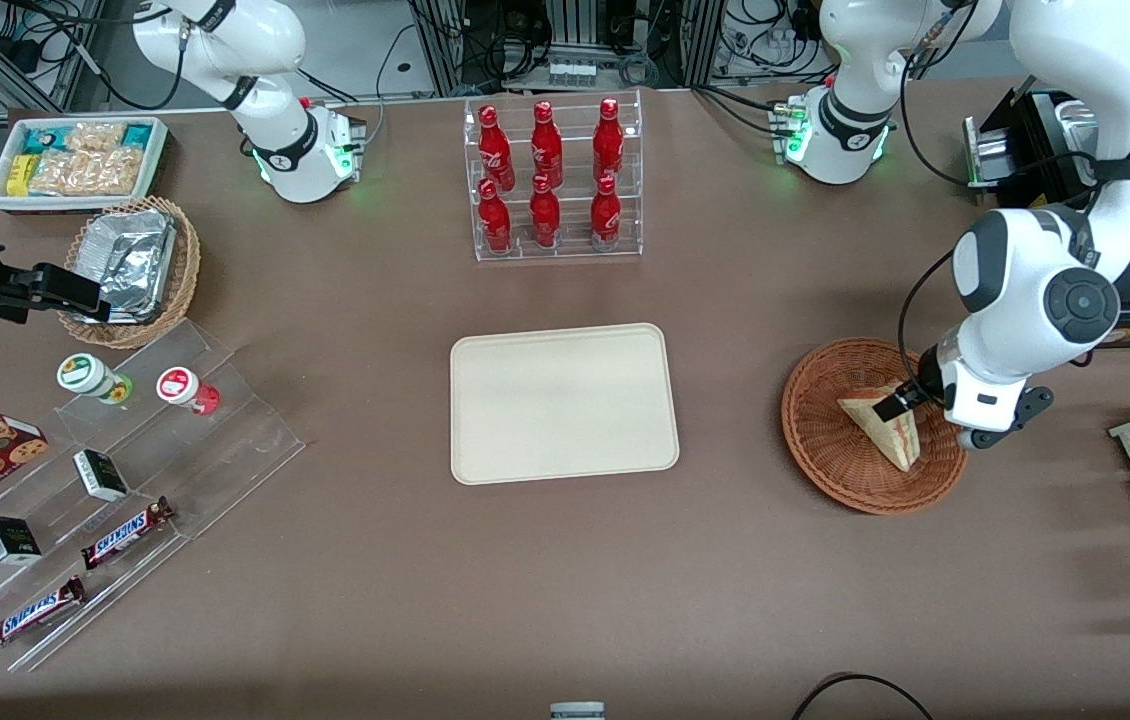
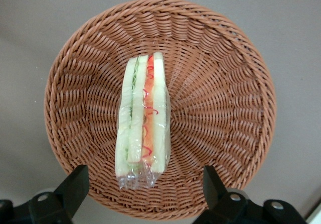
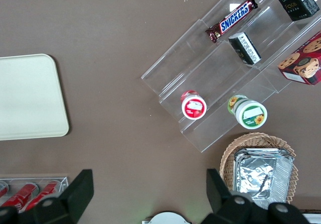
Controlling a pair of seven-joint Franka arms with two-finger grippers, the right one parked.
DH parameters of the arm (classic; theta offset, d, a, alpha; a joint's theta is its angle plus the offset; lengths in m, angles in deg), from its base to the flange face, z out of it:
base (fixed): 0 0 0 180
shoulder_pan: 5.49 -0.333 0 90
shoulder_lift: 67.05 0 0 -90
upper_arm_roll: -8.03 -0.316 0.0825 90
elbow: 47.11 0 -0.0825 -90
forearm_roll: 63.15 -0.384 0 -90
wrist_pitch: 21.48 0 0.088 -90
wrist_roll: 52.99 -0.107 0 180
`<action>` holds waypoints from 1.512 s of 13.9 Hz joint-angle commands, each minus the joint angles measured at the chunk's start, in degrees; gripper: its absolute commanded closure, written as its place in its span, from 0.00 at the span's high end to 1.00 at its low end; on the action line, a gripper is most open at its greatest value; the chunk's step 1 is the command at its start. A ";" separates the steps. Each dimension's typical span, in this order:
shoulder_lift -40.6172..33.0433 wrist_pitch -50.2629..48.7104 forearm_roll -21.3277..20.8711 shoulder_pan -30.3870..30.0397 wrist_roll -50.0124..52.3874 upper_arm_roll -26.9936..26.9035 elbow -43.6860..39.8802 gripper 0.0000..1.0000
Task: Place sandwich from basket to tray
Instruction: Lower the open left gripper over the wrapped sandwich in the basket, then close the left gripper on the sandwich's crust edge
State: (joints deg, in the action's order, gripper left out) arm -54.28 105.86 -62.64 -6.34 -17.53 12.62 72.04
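Brown table (image 1: 725, 560), tray (image 1: 564, 402) bare in the middle. Gripper (image 2: 143, 184) hovering over basket (image 2: 225, 108) w/ fingers (image 2: 75, 184) spread wide, nothing held, sandwich (image 2: 143, 121) on edge inside. Prob risk: slick wrap + narrow wedge, could tip or slip if pinch lands off-center.

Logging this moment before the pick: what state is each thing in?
sandwich: wrapped, on edge in the basket, not gripped.
basket: holds only the sandwich.
tray: bare.
gripper: above the basket, fingers open, not yet around the sandwich.
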 commanded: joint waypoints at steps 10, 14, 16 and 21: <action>4.19 7.22 0.20 -0.21 2.24 -0.46 3.81 1.00; 3.49 6.44 -0.06 -0.12 3.12 -0.55 3.98 0.00; 2.09 5.04 -0.33 -0.12 2.95 -0.55 3.64 0.00; -0.99 -6.46 -0.68 1.19 2.51 0.50 -2.59 0.00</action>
State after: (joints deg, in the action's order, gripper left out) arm -53.43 103.89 -62.60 -6.05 -15.50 12.46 71.86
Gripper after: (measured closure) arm 0.753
